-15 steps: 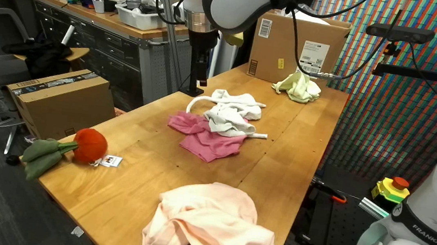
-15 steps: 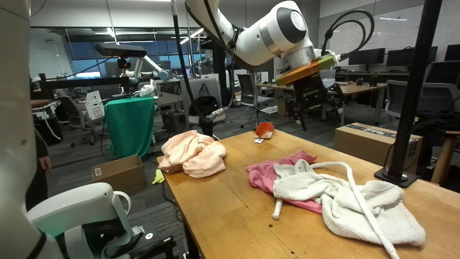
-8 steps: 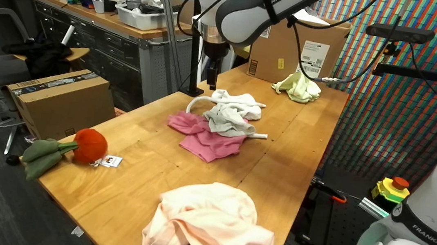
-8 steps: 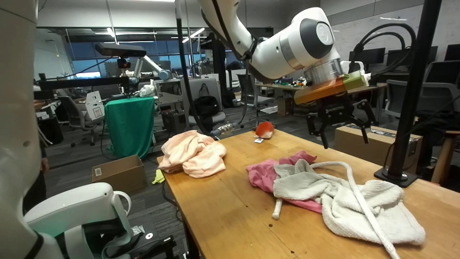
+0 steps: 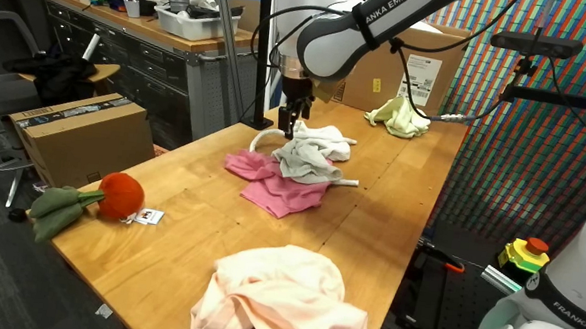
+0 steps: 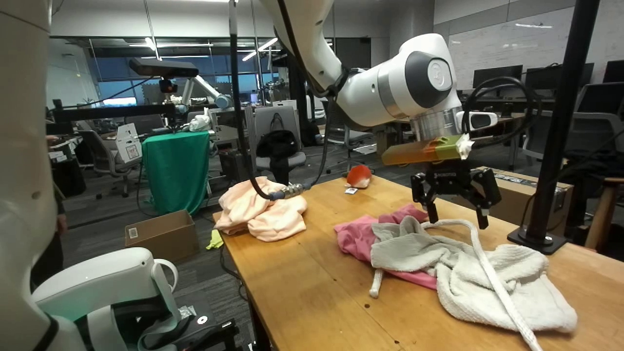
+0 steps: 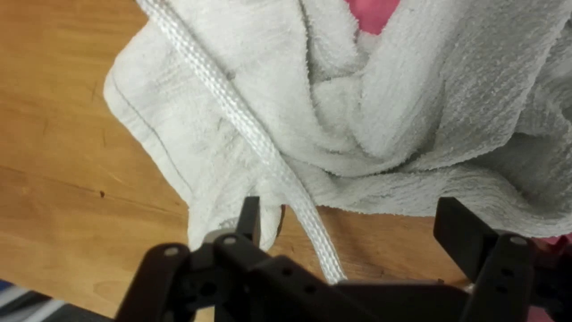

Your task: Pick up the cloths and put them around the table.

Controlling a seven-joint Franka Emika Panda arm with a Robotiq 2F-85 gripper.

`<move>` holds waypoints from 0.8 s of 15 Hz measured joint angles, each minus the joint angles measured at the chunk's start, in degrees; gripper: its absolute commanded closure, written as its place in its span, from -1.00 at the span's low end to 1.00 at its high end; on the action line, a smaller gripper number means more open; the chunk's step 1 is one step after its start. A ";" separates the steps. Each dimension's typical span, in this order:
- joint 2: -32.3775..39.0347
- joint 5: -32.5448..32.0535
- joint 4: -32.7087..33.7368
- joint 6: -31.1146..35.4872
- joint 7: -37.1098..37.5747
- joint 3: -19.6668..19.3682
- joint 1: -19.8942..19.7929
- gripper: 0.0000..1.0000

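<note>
Moved since the earlier frames: one black two-fingered gripper [image 6: 457, 219], which hangs lower and nearer to the crumpled white terry cloth [image 6: 463, 273]; the cloths lie as before.
Gripper: released, fingers spread wide apart and pointing down.
White terry cloth: below the fingers, its edge running between them in the wrist view; whether the fingertips touch it, cannot tell.
Other items, sited relative to the white terry cloth:
– White braided cord [image 7: 270, 154], laid across it and off its edge, between the fingers in the wrist view.
– Rumpled pink cloth [image 5: 286, 196], partly beneath it.
– Bunched peach cloth [image 6: 273, 214], well apart from it.
– Crumpled pale green cloth [image 5: 398, 120], apart from it.
– Flat wooden table [image 5: 177, 261], under it and the other listed cloths.
</note>
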 measured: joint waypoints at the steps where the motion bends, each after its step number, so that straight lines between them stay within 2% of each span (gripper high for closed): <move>1: 0.00 0.00 -0.56 0.25 2.97 -0.21 0.08 -1.00; 6: -0.01 3.09 -2.30 1.85 14.31 -0.74 0.26 -1.00; 12: -0.13 12.68 -4.85 6.60 22.18 -1.51 0.25 -1.00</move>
